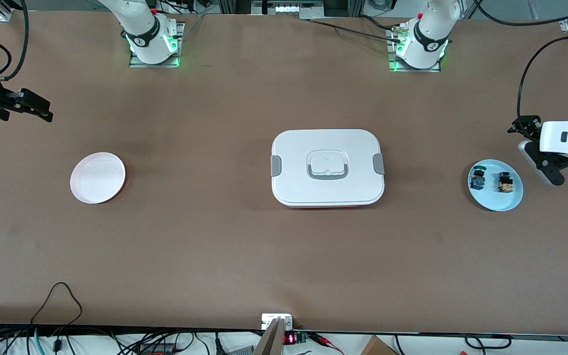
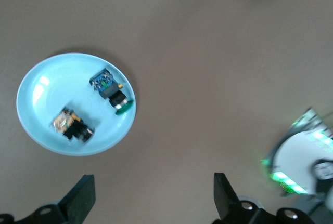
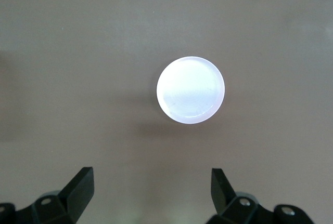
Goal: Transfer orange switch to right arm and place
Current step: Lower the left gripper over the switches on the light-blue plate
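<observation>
The orange switch [image 1: 505,183] lies in the blue plate [image 1: 496,203] at middle right of the frame, beside a green part [image 1: 478,178]. It looks tiny, light and hard; pinch its blocky middle. The pink plate [image 1: 97,177] holds nothing. Left pincer [image 1: 540,165] hangs wide beside the blue plate; right pincer [image 1: 32,106] waits wide, upper left.

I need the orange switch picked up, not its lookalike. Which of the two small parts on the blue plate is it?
The orange switch is the black-capped part with an orange-tan middle. The other part has a green cap and blue body.
</observation>
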